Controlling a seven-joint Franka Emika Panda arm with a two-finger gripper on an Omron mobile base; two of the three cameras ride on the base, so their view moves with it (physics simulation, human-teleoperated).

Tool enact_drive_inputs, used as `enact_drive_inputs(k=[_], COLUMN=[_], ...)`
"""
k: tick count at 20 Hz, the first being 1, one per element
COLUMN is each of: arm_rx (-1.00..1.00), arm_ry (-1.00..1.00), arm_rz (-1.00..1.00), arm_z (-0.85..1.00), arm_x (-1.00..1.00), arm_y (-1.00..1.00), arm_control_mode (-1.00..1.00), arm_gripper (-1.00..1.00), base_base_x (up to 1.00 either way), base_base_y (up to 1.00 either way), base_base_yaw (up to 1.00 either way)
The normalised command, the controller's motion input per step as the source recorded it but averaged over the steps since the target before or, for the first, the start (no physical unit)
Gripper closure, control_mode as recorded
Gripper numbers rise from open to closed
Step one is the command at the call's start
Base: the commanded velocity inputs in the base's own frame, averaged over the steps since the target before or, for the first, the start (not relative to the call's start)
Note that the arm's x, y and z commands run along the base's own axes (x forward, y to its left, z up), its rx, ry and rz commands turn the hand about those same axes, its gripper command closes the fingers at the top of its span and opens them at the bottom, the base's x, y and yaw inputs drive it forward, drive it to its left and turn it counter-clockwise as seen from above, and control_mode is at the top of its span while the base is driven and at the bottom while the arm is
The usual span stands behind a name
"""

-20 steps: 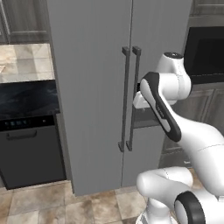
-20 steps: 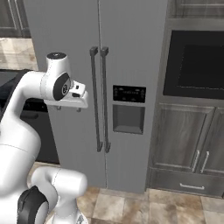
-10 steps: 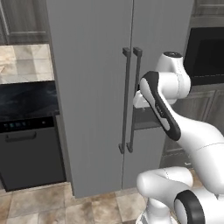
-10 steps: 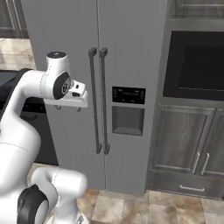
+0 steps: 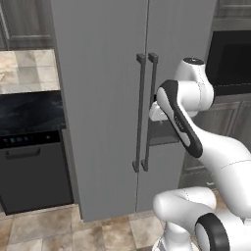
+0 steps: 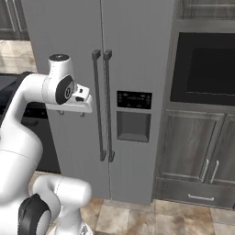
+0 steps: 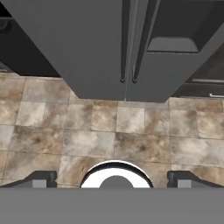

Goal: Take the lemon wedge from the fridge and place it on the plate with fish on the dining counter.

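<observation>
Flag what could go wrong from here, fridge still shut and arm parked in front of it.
1. Both fridge doors are closed, and the two dark handles sit side by side at the seam, so the open gripper could catch the wrong bar or both.
2. The hand is pointed down at the floor tiles, so it needs a large reorientation close to the door, which risks a bump.
3. The lemon wedge is hidden behind the doors; its shelf is unknown.

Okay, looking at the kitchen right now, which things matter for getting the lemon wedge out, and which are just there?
For the job:
- fridge, both doors shut
- its dark bar handles
- gripper, open, pointing at the floor

Just there:
- dishwasher left of the fridge
- black counter above it
- built-in oven
- grey cabinets below the oven
- tiled floor
</observation>
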Motion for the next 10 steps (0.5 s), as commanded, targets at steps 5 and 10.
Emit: enact_drive_inputs(k=[5, 10], arm_rx=[0.00, 0.00], arm_ry=[0.00, 0.00], arm_rz=[0.00, 0.00], arm_z=[0.00, 0.00], arm_x=[0.00, 0.00], arm_y=[0.00, 0.00], arm_control_mode=[1.00, 1.00], arm_gripper=[-1.00, -1.00], base_base_x=[0.00, 0.00], base_base_y=[-0.35, -0.35], base_base_yaw=[0.00, 0.00])
